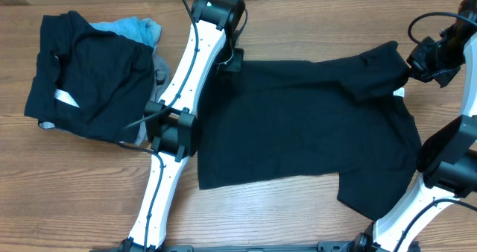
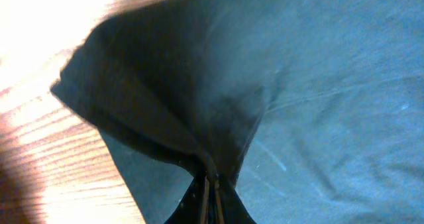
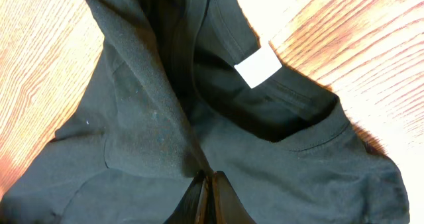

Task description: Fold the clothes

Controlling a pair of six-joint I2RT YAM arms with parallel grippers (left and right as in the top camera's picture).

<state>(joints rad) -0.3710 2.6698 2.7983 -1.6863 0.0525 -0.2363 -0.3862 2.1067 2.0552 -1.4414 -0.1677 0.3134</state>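
Note:
The clothes, one black T-shirt (image 1: 298, 125), lie spread across the middle of the table. My left gripper (image 1: 232, 60) is at the shirt's far left corner, shut on a pinched fold of black cloth (image 2: 165, 118) that rises to the fingertips (image 2: 212, 182). My right gripper (image 1: 411, 67) is at the far right, shut on the shirt's fabric beside the neck opening (image 3: 278, 118). The small white tag (image 3: 258, 67) shows just beyond it, and in the overhead view the tag (image 1: 399, 92) sits under the lifted fold. The far right part of the shirt is raised and bunched.
A pile of other garments lies at the far left: a black one with a slanted white strip label (image 1: 67, 98), a light-blue one (image 1: 138, 27) and a grey one (image 1: 160, 69). Bare wooden table (image 1: 283, 215) runs along the front. The left arm (image 1: 175, 103) crosses between pile and shirt.

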